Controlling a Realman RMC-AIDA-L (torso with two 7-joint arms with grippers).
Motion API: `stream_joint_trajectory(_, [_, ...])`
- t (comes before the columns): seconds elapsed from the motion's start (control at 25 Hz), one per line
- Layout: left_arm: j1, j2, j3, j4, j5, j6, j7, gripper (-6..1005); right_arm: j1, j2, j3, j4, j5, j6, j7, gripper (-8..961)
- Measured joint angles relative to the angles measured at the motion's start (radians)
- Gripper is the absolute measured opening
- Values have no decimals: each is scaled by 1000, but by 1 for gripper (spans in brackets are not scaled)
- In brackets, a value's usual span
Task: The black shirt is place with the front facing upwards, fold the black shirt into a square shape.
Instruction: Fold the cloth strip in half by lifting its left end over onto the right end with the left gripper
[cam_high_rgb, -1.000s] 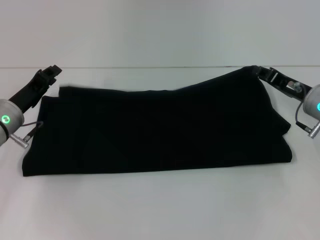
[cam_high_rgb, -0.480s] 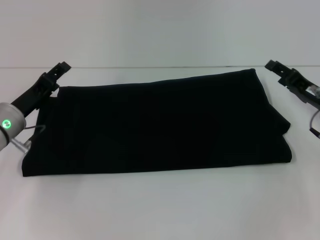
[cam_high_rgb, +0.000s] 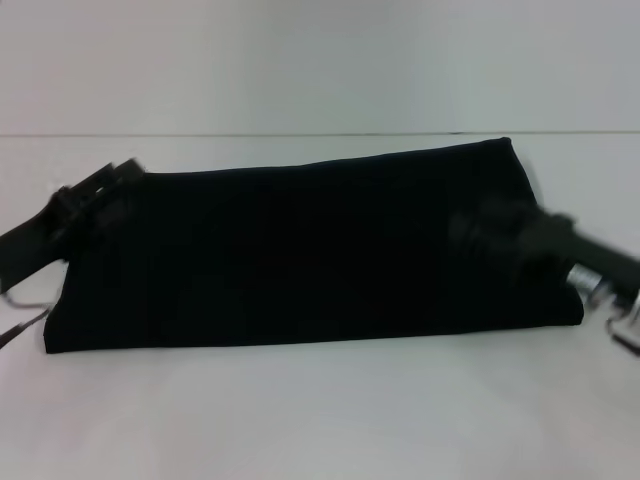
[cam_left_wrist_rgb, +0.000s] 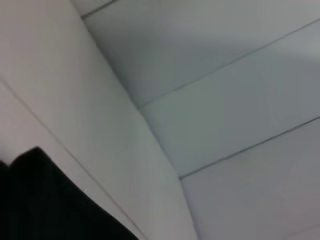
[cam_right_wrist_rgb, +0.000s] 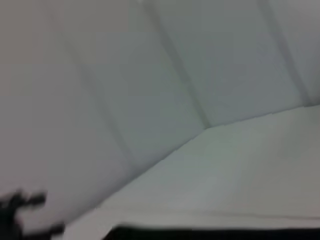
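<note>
The black shirt (cam_high_rgb: 300, 250) lies flat as a long folded band across the white table, with no lettering showing. My left gripper (cam_high_rgb: 118, 176) is blurred at the shirt's far left corner, its arm running off the left edge. Also blurred, my right gripper (cam_high_rgb: 472, 232) hangs over the shirt's right end, black against black cloth. The left wrist view catches one corner of the black shirt (cam_left_wrist_rgb: 45, 205). In the right wrist view the black shirt (cam_right_wrist_rgb: 215, 234) is a thin strip along the edge.
The white table (cam_high_rgb: 320, 420) has bare surface in front of the shirt and at both ends. Its back edge (cam_high_rgb: 300, 134) meets a pale wall. A small dark shape (cam_right_wrist_rgb: 22, 205) shows far off in the right wrist view.
The right gripper let go of the raised far right corner, drew back, then swung inward over the shirt's right end. The left gripper rose by the far left corner. The shirt settled flat.
</note>
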Motion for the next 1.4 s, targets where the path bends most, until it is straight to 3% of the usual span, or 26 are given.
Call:
stream_joint_trajectory(0.16, [86,-2,4,72,3,111,-66,844,-5,8,-65,70,-7,-22,-200,733])
stream_joint_trajectory(0.4, [212,-20,5,178,87,178,-216,859,0,11,-69,192,-3,-33,-440,941])
stream_joint_trajectory(0.48, [212,-20,5,178,87,178,-216,859,0,11,-69,210,-3,-31,-465,942])
stream_joint_trajectory(0.56, [257,-22,-2,200,135,195,-298,859,1,11,-74,216,-5,-28,-471,943])
stream_joint_trajectory(0.88, [246,-21,-4,209,243,106,-407,858,4,11,-110,236,-8,10,-508,944])
stream_joint_trajectory(1.4, [228,-18,-8,205,257,-33,-483,859,7,12,-110,242,-7,12,-513,944])
